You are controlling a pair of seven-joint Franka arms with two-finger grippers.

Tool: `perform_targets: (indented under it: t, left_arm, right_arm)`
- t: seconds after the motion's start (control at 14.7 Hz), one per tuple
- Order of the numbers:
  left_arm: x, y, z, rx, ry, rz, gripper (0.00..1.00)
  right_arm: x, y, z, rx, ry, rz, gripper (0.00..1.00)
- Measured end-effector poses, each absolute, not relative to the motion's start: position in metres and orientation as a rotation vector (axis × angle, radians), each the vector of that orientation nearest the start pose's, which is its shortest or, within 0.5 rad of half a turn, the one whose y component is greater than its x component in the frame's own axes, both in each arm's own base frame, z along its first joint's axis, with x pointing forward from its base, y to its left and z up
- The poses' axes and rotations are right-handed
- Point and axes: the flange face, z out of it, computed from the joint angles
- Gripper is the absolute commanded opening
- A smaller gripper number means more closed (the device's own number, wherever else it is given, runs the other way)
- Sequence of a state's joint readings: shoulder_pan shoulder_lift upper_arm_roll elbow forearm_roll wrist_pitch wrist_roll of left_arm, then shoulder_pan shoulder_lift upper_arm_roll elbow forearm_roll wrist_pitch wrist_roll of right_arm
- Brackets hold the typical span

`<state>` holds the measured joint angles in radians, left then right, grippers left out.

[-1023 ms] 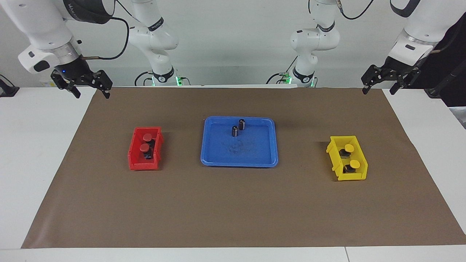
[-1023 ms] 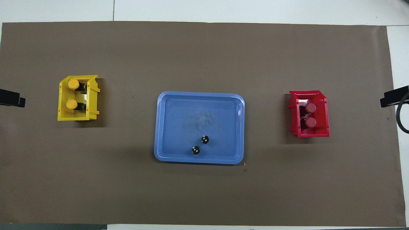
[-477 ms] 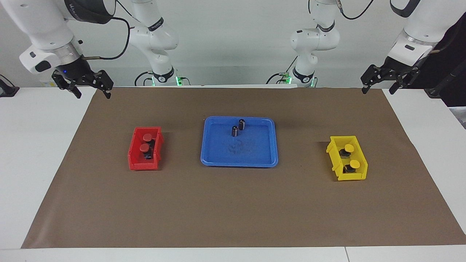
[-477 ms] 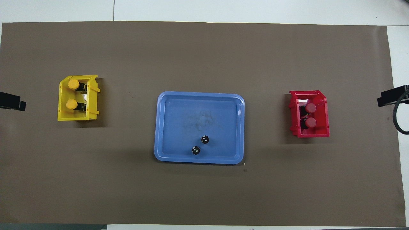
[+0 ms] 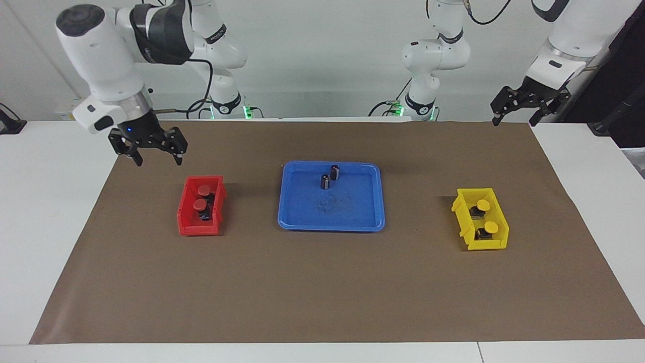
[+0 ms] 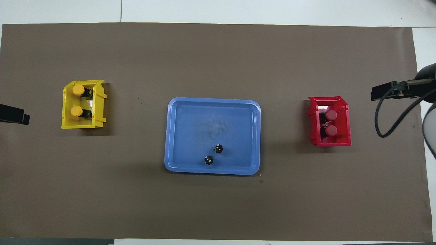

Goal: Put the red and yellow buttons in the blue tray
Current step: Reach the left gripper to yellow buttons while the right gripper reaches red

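Lay on the brown-papered tabletop (image 5: 322, 282): blue tray (image 5: 352, 219) midway, holding only two dark capless cylinders (image 5: 329, 177). Sat beside the tray toward the right arm's end: red bin (image 5: 187, 222) with two red buttons (image 5: 202, 197); toward the left arm's end: yellow bin (image 5: 486, 244) with two yellow buttons (image 5: 487, 216). Hovered near the red bin, jaws apart: right gripper (image 5: 154, 153). Waited, jaws apart: left gripper (image 5: 513, 107). Best centred over one red cap, then lowered straight between the bin walls.

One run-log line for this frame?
right gripper: open, above mat near small red bin | left gripper: open, waiting | red, yellow buttons: binned | wide blue tray: two dark cylinders
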<state>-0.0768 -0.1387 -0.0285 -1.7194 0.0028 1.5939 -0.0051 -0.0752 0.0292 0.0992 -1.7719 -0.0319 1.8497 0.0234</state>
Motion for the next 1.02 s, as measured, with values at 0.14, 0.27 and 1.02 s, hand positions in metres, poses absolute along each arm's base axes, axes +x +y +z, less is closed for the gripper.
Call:
perform_targets:
  t: [0.14,0.27,1.02]
  left_arm:
    - [0.508,-0.106,0.607,-3.137,0.133,-0.073,1.0]
    - [0.504,-0.149,0.577,-3.144,0.137,-0.108,1.0]
    - [0.506,-0.235,0.472,-3.152,0.09,-0.054,0.99]
  right_arm:
    - [0.586,0.021,0.496,-3.161,0.009,-0.1,0.93]
    - [0.586,0.02,0.462,-3.158,0.017,-0.106,0.89]
    - [0.563,0.018,0.38,-3.148,0.022,-0.115,0.68]
